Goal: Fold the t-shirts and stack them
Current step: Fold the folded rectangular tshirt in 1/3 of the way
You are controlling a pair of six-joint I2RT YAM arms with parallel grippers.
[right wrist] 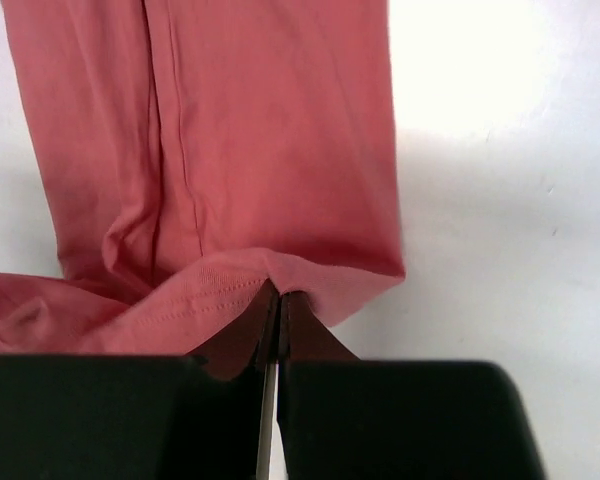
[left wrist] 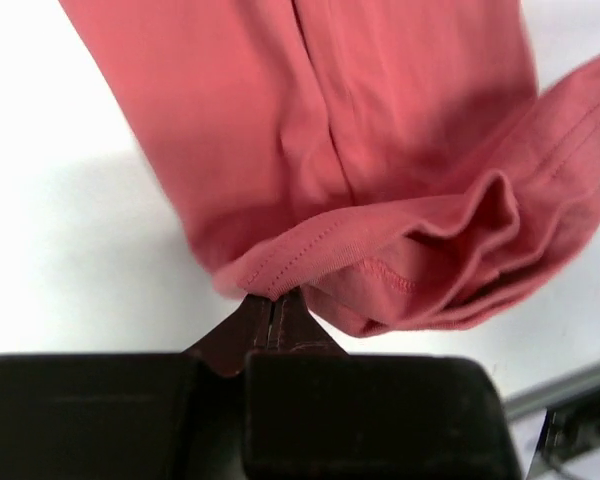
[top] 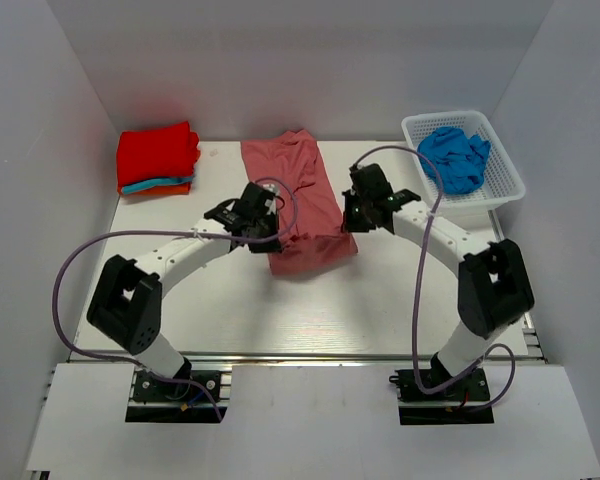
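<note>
A dusty rose-red t-shirt (top: 298, 195) lies lengthwise in the middle of the table, its near end lifted and sagging. My left gripper (top: 271, 228) is shut on the hem at its left near corner, seen close in the left wrist view (left wrist: 276, 296). My right gripper (top: 346, 222) is shut on the right near corner, seen in the right wrist view (right wrist: 280, 293). A folded stack (top: 158, 158) of a bright red shirt over turquoise and orange ones sits at the far left. A bright blue shirt (top: 458, 156) lies crumpled in the basket.
The white plastic lattice basket (top: 504, 175) stands at the far right of the table. White walls close in the left, back and right sides. The arm bases stand at the near edge.
</note>
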